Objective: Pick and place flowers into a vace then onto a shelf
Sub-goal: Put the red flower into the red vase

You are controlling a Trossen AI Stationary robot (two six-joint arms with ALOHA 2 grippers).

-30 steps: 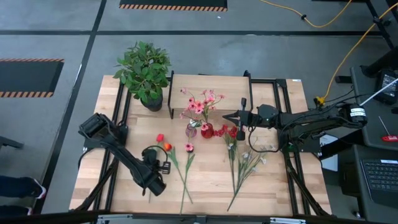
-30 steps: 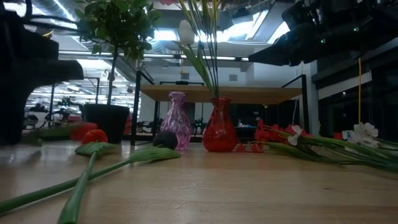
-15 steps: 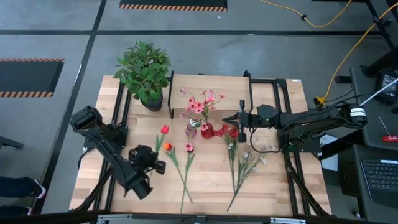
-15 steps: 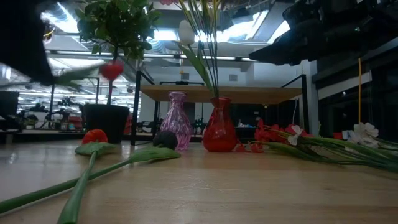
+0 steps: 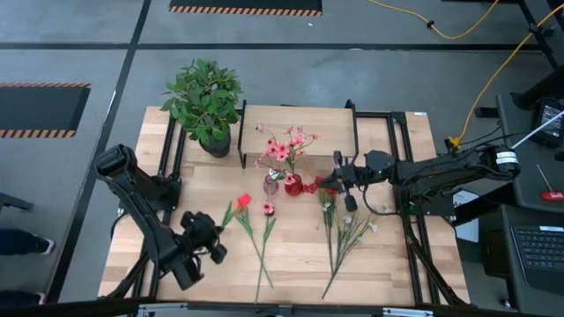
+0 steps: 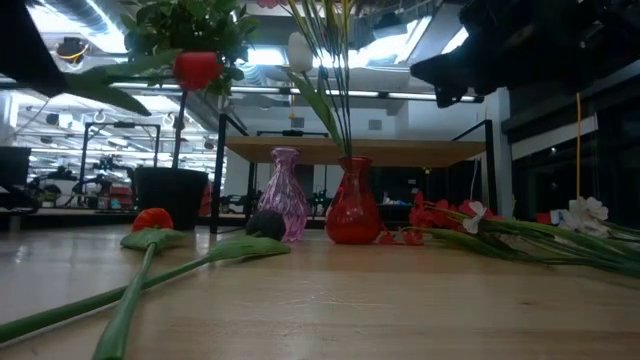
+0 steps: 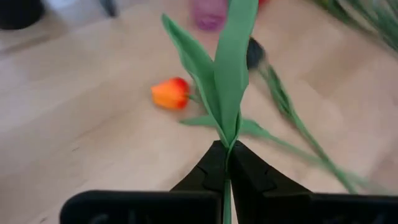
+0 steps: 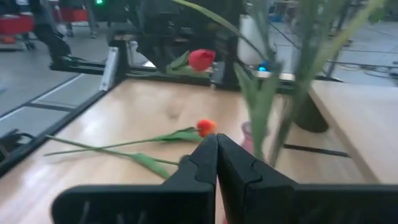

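flowers (image 5: 261, 233) lie loose on the counter (image 5: 295, 255), with one red tulip (image 5: 243, 202) lifted clear of it. going left to right in the high view: at about 10 o'clock of the counter a bushy plant in a black pot (image 5: 205, 104) stands just beside the shelf (image 5: 298, 119). the left tool (image 5: 218, 231), at about 8 o'clock, is pressed together on the tulip's stem; the bloom sticks out from it toward 1 o'clock, pointing at the vases. an orange bloom (image 7: 170, 93) and a dark pink one (image 5: 267, 209) lie on the wood below and beside it, their long stems crossing toward 6 o'clock. near the middle a pink vase (image 5: 271, 184) and a red vase (image 5: 293, 184) stand touching or nearly so, at the shelf's front edge; the red one holds a spray of pink blooms (image 5: 285, 144) that rises over the shelf. just past them at 3 o'clock hangs the right tool (image 5: 337, 176), fingers pressed together and holding nothing, above a bunch of red and white flowers (image 5: 345, 231) lying at 5 o'clock. that bunch and the two vases crowd the space between the tools.
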